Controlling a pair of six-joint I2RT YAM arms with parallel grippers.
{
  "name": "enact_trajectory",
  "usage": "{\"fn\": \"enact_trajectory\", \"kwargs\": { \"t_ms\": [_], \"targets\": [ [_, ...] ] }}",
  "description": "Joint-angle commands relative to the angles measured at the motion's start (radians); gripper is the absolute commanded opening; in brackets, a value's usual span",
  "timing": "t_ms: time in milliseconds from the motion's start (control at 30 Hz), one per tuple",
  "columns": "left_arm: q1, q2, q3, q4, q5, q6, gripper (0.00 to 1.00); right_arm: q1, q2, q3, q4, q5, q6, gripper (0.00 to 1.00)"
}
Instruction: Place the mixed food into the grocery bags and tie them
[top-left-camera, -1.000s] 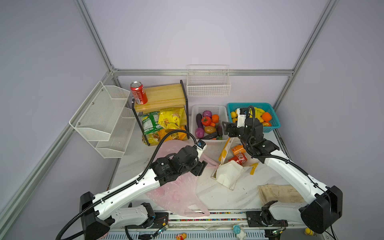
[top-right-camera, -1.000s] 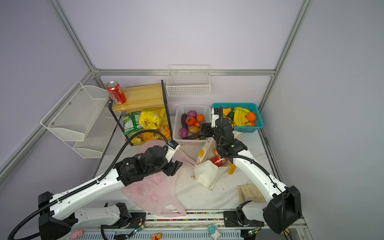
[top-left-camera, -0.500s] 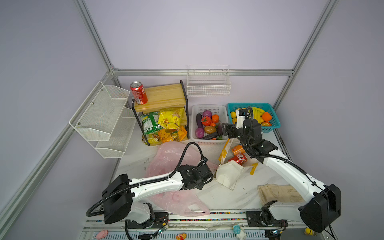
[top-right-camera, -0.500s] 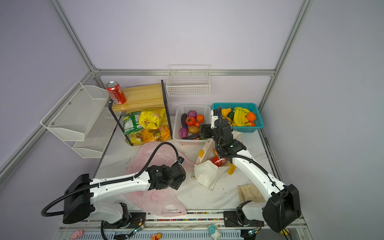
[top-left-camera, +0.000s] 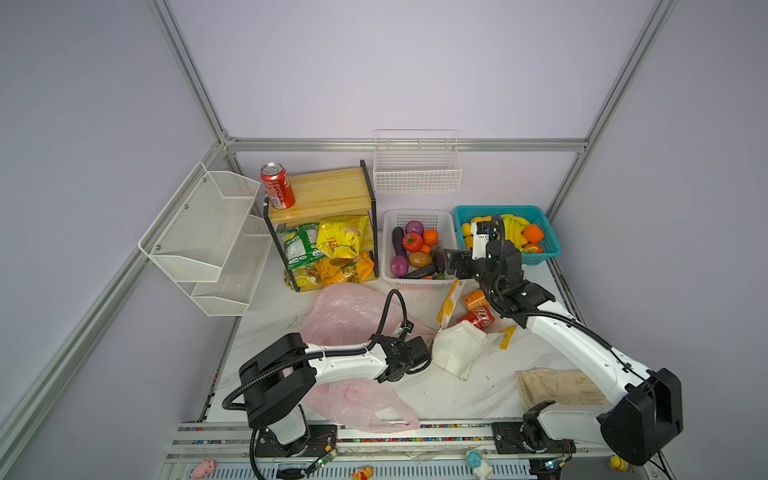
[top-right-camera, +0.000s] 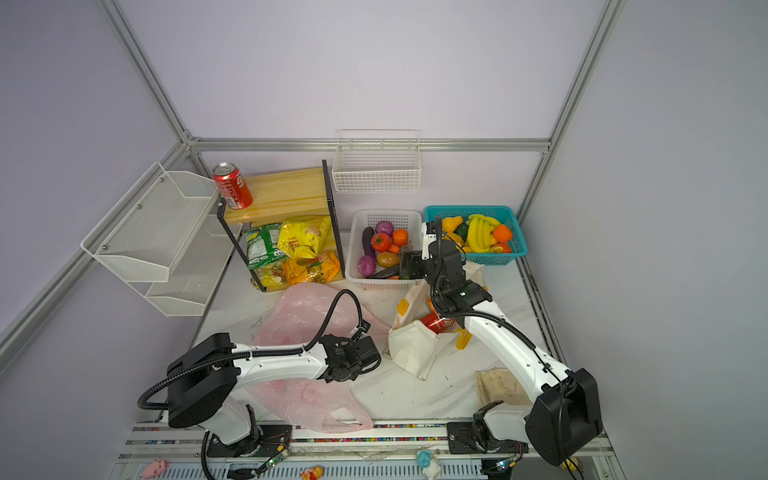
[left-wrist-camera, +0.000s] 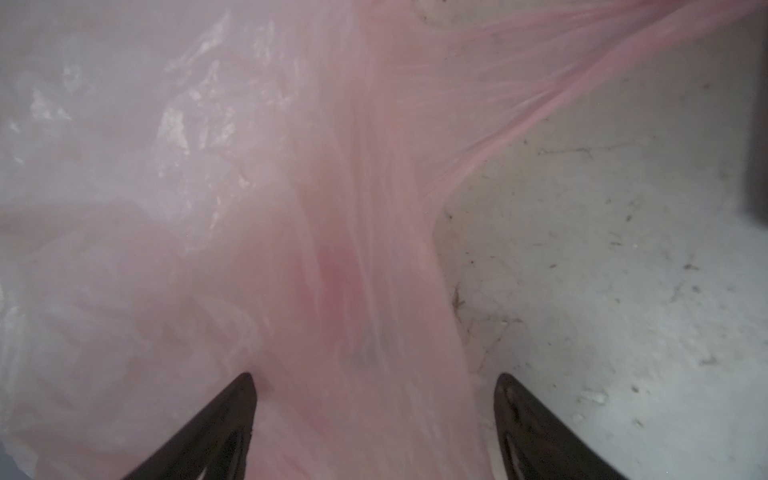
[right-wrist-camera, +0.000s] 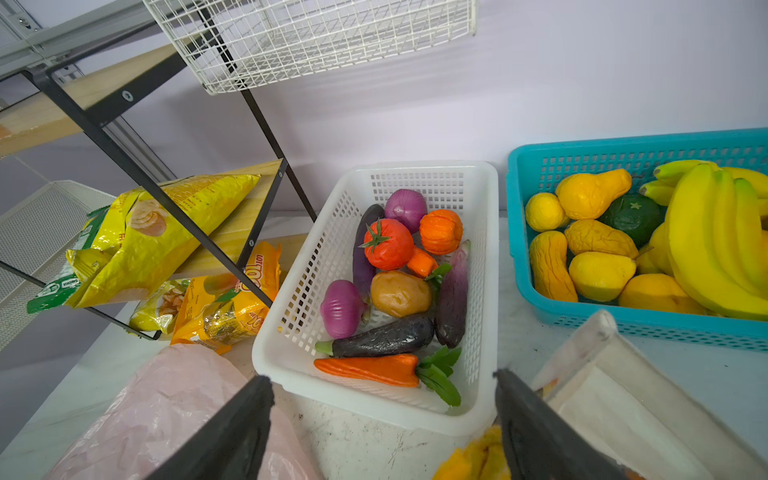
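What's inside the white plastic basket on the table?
Toy vegetables fill the white basket: red tomato, brown potato, purple onions, eggplants, carrot, orange pumpkin. Anything underneath them is hidden.

Robot lab test cell, mocked up as a grocery corner. Bare aluminium extrusion frame (top-left-camera: 415, 144) and plain lilac wall panels (top-left-camera: 374, 62) box in a white marbled tabletop (top-left-camera: 457, 399). Two white robot arms (top-left-camera: 340, 361) mount on a slotted metal rail (top-left-camera: 457, 436) at the near edge. Far side: plastic toy vegetables (right-wrist-camera: 388, 245) in a white perforated plastic basket (top-left-camera: 415, 212), with a teal perforated plastic basket (top-left-camera: 498, 208) to its right.
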Motion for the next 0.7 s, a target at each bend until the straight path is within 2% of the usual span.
{"fn": "enact_trajectory", "kwargs": {
  "t_ms": [0, 233, 367, 467, 667],
  "targets": [
    [0.01, -0.008, -0.018, 0.006, -0.07, -0.027, 0.75, 0.0, -0.017, -0.016, 0.023, 0.006, -0.001, 0.86],
    [0.066, -0.094, -0.093, 0.093, -0.052, -0.014, 0.31, 0.001, -0.014, -0.01, 0.014, -0.003, -0.001, 0.86],
    [0.126, -0.208, -0.152, 0.174, 0.03, 0.004, 0.13, 0.0, -0.02, 0.015, -0.007, -0.006, -0.006, 0.86],
    [0.182, -0.354, -0.189, 0.203, 0.094, 0.013, 0.0, 0.0, -0.028, 0.017, -0.012, -0.013, -0.009, 0.86],
    [0.326, -0.724, -0.202, 0.164, 0.282, -0.052, 0.0, 0.005, -0.018, 0.058, -0.029, -0.126, -0.003, 0.85]
  ]
}}
